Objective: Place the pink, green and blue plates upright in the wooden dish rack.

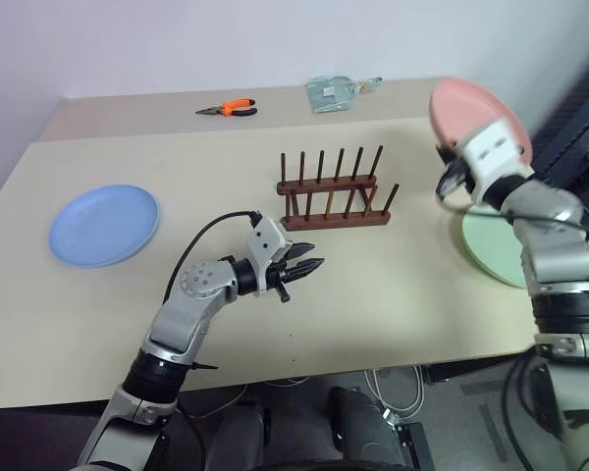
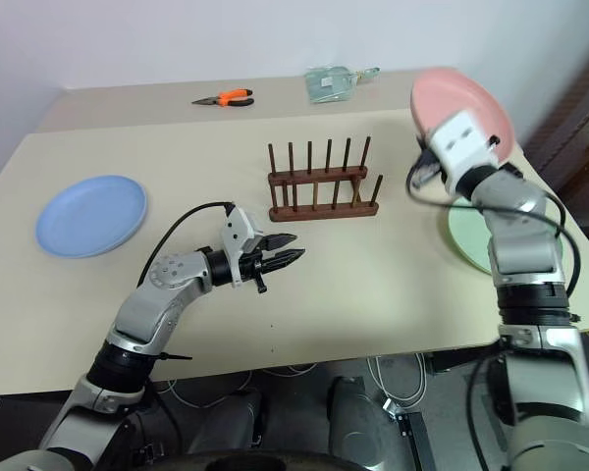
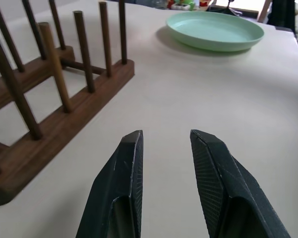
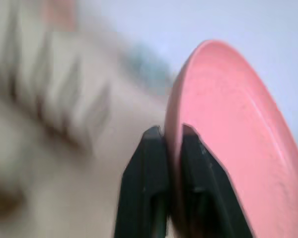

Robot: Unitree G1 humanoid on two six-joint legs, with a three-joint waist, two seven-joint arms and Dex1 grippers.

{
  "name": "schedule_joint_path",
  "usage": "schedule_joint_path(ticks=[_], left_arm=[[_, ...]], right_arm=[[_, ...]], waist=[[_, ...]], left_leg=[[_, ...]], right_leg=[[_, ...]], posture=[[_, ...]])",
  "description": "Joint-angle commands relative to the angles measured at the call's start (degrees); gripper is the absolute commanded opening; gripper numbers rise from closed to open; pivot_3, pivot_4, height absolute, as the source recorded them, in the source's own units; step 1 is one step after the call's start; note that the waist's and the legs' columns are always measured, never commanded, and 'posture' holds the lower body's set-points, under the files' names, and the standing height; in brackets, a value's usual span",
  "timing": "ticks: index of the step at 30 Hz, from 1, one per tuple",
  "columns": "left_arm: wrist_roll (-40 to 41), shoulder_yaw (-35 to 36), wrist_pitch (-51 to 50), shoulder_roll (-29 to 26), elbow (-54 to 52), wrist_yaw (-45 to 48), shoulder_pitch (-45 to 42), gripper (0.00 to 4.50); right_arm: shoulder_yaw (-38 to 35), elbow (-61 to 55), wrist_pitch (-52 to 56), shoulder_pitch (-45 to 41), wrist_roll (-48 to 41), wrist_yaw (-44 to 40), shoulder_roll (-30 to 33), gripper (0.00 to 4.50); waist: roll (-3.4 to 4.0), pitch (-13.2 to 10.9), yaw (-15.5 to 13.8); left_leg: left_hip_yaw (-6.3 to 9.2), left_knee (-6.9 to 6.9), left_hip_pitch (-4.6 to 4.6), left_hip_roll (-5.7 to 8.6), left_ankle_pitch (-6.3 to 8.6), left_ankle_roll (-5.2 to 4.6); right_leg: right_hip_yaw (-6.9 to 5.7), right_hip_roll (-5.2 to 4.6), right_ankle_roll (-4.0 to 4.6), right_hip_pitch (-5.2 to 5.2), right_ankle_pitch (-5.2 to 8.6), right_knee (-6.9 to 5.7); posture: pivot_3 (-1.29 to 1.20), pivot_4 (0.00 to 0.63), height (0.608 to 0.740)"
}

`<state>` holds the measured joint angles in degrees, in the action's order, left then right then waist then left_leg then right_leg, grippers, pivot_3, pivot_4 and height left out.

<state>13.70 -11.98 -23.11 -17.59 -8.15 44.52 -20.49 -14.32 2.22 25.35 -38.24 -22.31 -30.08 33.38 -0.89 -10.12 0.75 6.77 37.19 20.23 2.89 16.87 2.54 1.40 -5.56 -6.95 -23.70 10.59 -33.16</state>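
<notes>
Above table (image 1: 393, 294) — right claw (image 4: 170, 136) grips pink plate (image 4: 228, 139).

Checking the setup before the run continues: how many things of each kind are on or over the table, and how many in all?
Round plastic plates: 3 (pink, green, blue)
Dark brown wooden dish rack: 1
Orange-handled pliers: 1
Clear plastic packet: 1
Total: 6
</notes>
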Motion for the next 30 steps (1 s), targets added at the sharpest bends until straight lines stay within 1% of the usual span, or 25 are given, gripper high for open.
schedule_joint_path(ticks=[1,3,5,9,10,13,18,22,24,25,26,29,30], left_arm=[[1.75,1.51,1.14,-0.47,-1.19,0.85,-0.94,1.48],[2.10,1.51,1.20,-0.71,-1.22,1.29,-1.20,1.48],[2.23,1.46,1.08,-0.81,-1.26,1.46,-1.37,1.48],[2.41,1.11,0.85,-0.89,-1.76,1.55,-1.29,1.48],[2.46,1.04,0.77,-0.95,-2.10,1.53,-1.03,1.48],[2.50,0.88,0.54,-1.16,-2.58,1.53,-0.49,1.48],[2.53,0.83,0.38,-1.37,-3.07,1.32,0.08,1.48],[2.62,0.71,0.30,-1.24,-3.24,1.06,0.09,1.48],[2.63,0.64,0.33,-1.09,-3.13,0.94,0.06,1.48],[2.65,0.55,0.29,-1.04,-3.25,0.90,0.16,1.48],[2.66,0.50,0.27,-1.02,-3.33,0.87,0.24,1.48],[2.71,0.51,0.07,-1.02,-3.73,0.70,0.61,1.48],[2.75,0.57,0.00,-1.01,-3.84,0.61,0.72,1.48]], right_arm=[[-11.42,-10.63,19.48,-4.92,-28.10,7.38,-4.81,0.03],[-13.39,-10.42,24.58,-6.19,-33.57,14.13,-7.73,0.03],[-14.34,-10.86,27.09,-6.49,-37.94,18.64,-9.95,0.03],[-14.06,-10.87,28.12,-6.03,-40.13,23.26,-11.90,0.03],[-14.66,-10.53,28.08,-6.38,-41.77,24.57,-12.76,0.03],[-15.32,-9.29,28.11,-7.39,-45.19,27.63,-14.27,0.03],[-13.61,-7.44,27.97,-8.00,-45.15,30.60,-14.65,0.03],[-12.34,-4.10,26.68,-8.99,-42.53,31.10,-14.53,0.03],[-11.98,-1.19,25.84,-9.90,-41.60,29.77,-14.22,0.75],[-11.68,-0.35,25.21,-10.26,-40.71,29.26,-13.95,1.04],[-11.42,0.14,24.72,-10.49,-40.04,28.90,-13.73,1.48],[-8.06,-1.56,20.59,-10.31,-33.12,25.47,-10.46,3.02],[-7.00,-2.33,19.24,-9.94,-30.86,23.86,-8.89,3.43]], waist=[[0.01,0.00,-0.14],[-0.01,0.02,-0.30],[-0.03,0.03,-0.34],[0.02,0.01,-0.08],[0.03,0.01,-0.03],[0.04,0.02,0.08],[0.06,0.03,0.10],[0.06,0.03,0.13],[0.06,0.03,0.15],[0.06,0.03,0.17],[0.06,0.03,0.19],[0.08,0.01,0.11],[0.08,0.01,0.05]], left_leg=[[0.01,0.00,0.01,-0.01,0.00,-0.01],[0.04,0.00,0.03,0.00,0.01,-0.01],[0.06,0.02,0.03,0.03,0.01,-0.01],[0.02,0.01,0.13,0.06,0.00,-0.02],[0.00,0.00,0.15,0.06,0.00,-0.02],[-0.02,-0.03,0.14,0.05,0.00,-0.02],[-0.03,-0.03,0.14,0.04,0.00,-0.02],[-0.04,-0.03,0.13,0.04,0.00,-0.03],[-0.04,-0.03,0.14,0.04,0.00,-0.02],[-0.05,-0.03,0.14,0.04,0.00,-0.03],[-0.05,-0.03,0.13,0.04,0.00,-0.03],[-0.05,-0.04,0.16,0.05,0.00,-0.03],[-0.06,-0.04,0.17,0.05,0.00,-0.03]], right_leg=[[-0.01,0.00,0.01,0.00,0.00,0.01],[-0.04,-0.01,0.06,0.01,0.03,0.04],[-0.06,-0.01,0.19,0.04,0.10,0.06],[-0.04,-0.02,0.17,-0.10,0.10,0.00],[-0.02,-0.02,0.03,-0.16,0.02,-0.02],[-0.01,-0.02,0.00,-0.19,0.00,-0.05],[-0.01,-0.01,0.00,-0.19,0.00,-0.06],[-0.01,-0.01,0.00,-0.19,0.00,-0.06],[-0.01,-0.01,0.00,-0.19,0.00,-0.06],[-0.01,-0.01,0.00,-0.20,0.00,-0.05],[-0.01,-0.01,0.00,-0.19,0.00,-0.06],[-0.01,-0.01,-0.01,-0.23,0.00,-0.05],[-0.01,-0.01,-0.01,-0.23,0.00,-0.04]], posture=[[0.00,0.150,0.740],[0.00,0.150,0.740],[0.00,0.150,0.740],[0.00,0.150,0.740],[0.00,0.150,0.740],[0.00,0.150,0.740],[0.00,0.150,0.740],[0.00,0.150,0.740],[0.00,0.150,0.740],[0.00,0.150,0.740],[0.00,0.150,0.740],[0.00,0.150,0.740],[0.00,0.150,0.740]])
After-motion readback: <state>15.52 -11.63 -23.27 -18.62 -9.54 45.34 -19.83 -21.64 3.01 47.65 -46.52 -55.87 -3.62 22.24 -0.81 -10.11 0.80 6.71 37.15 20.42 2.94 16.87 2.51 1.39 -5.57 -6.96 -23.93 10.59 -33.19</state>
